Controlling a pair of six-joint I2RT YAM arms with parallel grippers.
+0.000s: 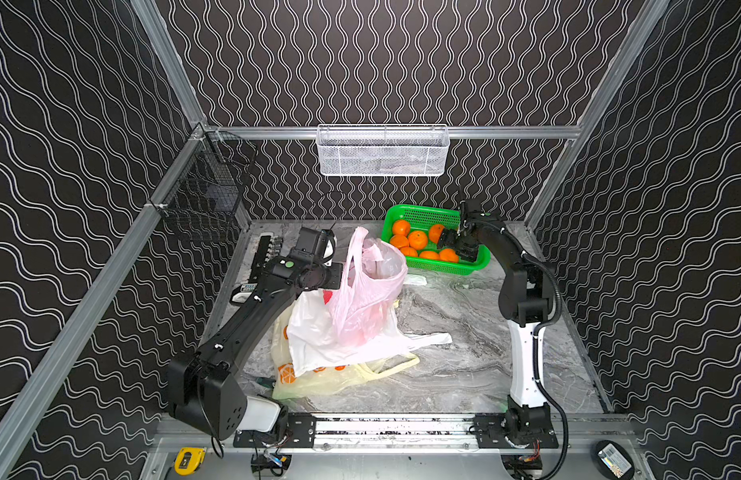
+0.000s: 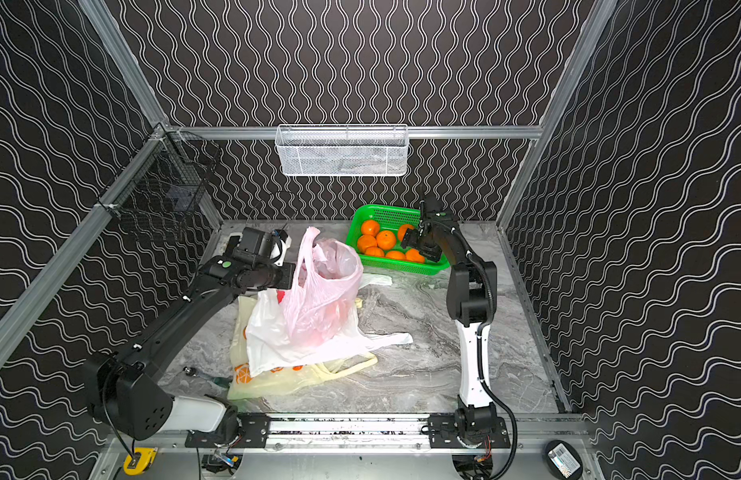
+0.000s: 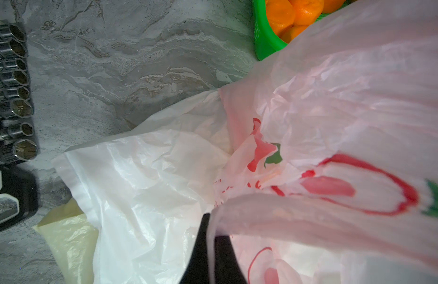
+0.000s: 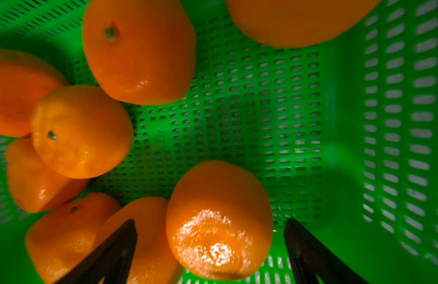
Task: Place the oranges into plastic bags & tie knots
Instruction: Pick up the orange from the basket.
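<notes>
Currently, item one: pink bag (image 1: 362, 299), standing on the surface (image 1: 456, 357) atop a white bag (image 1: 315, 336) and a yellow bag (image 1: 331, 384). My left jaws are clamped tight on one handle (image 3: 274, 209), holding it up; long axis upright, mouth facing up. Item two: oranges (image 1: 417, 240), loose in the green basket (image 1: 427, 214) at the back right. My right jaws hang spread wide inside it, straddling one orange (image 4: 219, 221), gripping nothing, both tips apart from its skin. It looks slightly oval, longer along the jaws than across. Step in hand, as I judge it: picking. I'd centre on it, sink past the widest part, squeeze gently; one tip sits over a neighbour orange (image 4: 151, 233) pressed against it, so shift clear first.
</notes>
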